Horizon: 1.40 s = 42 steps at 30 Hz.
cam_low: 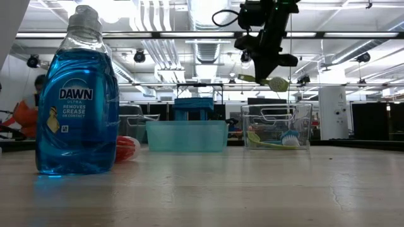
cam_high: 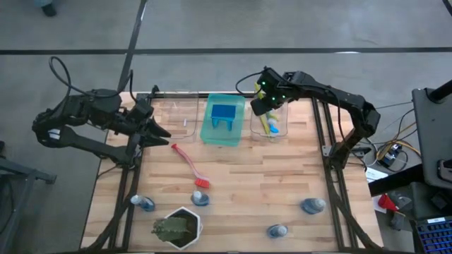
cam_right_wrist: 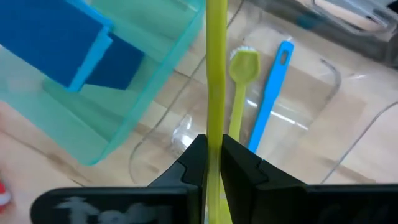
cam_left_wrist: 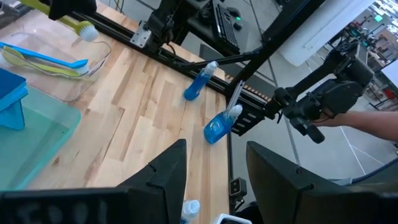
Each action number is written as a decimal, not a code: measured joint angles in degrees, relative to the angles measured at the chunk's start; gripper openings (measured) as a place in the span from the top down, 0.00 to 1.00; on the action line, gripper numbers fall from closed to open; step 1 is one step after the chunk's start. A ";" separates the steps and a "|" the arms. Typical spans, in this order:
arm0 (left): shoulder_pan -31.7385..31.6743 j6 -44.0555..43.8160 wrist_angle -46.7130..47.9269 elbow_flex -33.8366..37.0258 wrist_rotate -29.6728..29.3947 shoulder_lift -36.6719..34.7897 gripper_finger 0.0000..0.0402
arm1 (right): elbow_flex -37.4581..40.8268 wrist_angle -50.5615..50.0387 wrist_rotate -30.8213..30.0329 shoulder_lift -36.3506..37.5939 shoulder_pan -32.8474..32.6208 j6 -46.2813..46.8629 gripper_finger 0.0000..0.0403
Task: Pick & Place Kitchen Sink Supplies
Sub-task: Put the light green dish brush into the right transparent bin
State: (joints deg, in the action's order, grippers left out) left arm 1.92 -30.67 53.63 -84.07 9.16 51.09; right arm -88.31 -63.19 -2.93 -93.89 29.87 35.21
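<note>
My right gripper (cam_high: 267, 99) hangs over the right clear bin (cam_high: 281, 130), shut on a yellow-green dish brush (cam_low: 273, 82). A blue brush (cam_right_wrist: 270, 93) and another yellow-green brush (cam_right_wrist: 239, 78) lie in that bin. A blue stand sits in the green tray (cam_high: 212, 134). A red brush (cam_high: 191, 164) lies flat on the table. Several blue bottles (cam_high: 143, 203) (cam_high: 200, 199) (cam_high: 313, 205) (cam_high: 277, 230) rest along the near side. My left gripper (cam_left_wrist: 214, 180) is open and holds nothing, at the table's left edge (cam_high: 159, 132). My right gripper pinches the yellow-green brush's thin handle (cam_right_wrist: 216, 118) between its two fingers (cam_right_wrist: 239, 165). The fingers come from above and lie across the handle. The brush is lifted clear above the bin, roughly level, with its bristle head (cam_low: 278, 83) sticking out to one side.
A second clear bin (cam_high: 173, 116) stands left of the tray. A green plant in a white pot (cam_high: 176, 227) sits at the near edge. A person's hand (cam_left_wrist: 367, 121) shows beyond the table. Bare wood lies mid-table, right of the red brush.
</note>
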 joint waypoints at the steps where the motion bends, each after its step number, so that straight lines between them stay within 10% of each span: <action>1: 0.00 -0.01 0.00 0.00 -0.01 0.02 0.61 | 0.41 0.31 0.00 0.00 0.10 0.20 0.92; 42: 0.00 -0.93 0.00 0.00 0.00 0.28 0.61 | 26.24 23.53 7.69 0.00 8.22 16.96 0.92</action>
State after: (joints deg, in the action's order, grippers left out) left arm 1.93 -31.60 53.63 -84.07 9.16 51.37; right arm -62.07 -39.66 4.77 -93.89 38.09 52.16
